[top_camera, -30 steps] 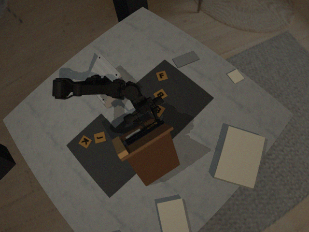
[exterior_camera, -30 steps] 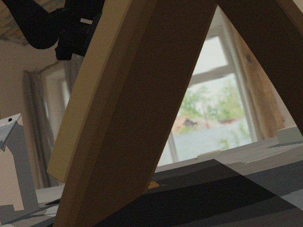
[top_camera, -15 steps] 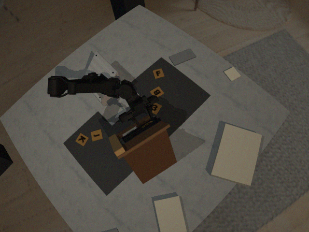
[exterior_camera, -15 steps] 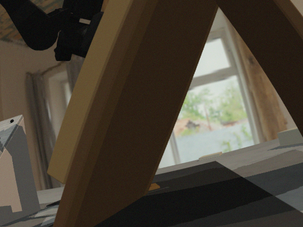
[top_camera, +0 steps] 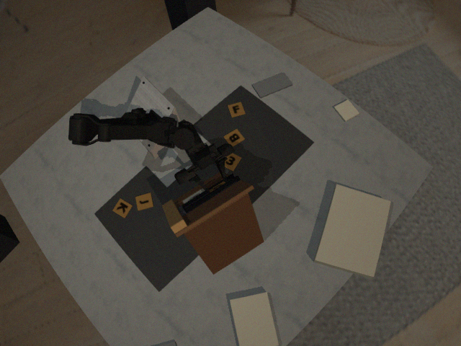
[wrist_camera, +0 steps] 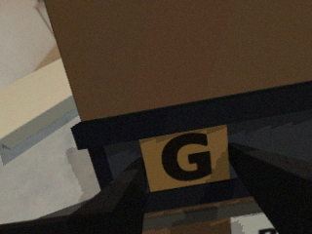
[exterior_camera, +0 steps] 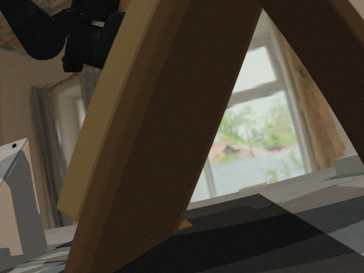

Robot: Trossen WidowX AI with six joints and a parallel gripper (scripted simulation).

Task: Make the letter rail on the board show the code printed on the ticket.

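Observation:
My gripper (top_camera: 217, 184) (wrist_camera: 185, 156) is shut on the G tile (wrist_camera: 187, 157), one finger at each side. The G reads upright in the wrist view and sits between the upper and lower lips of the dark rail (top_camera: 196, 202) (wrist_camera: 273, 100), a little in from its left end there. The rail to its right is partly hidden by a finger. The rail is on the brown board (exterior_camera: 147, 132) (wrist_camera: 171, 58). A white ticket (wrist_camera: 246, 224) shows below the rail, its print mostly cut off. Tiles F (top_camera: 236, 109), B (top_camera: 233, 137), 3 (top_camera: 231, 161), J (top_camera: 144, 202) and K (top_camera: 122, 207) lie apart.
The loose tiles lie on a dark mat (top_camera: 156, 256) around the board. A large cream box (top_camera: 354, 231) and a smaller one (top_camera: 253, 320) stand beyond it. A grey slab (top_camera: 272, 84) and a small cream block (top_camera: 346, 109) lie toward the counter's far edge. A pale angled plate (top_camera: 152, 97) stands near the arm.

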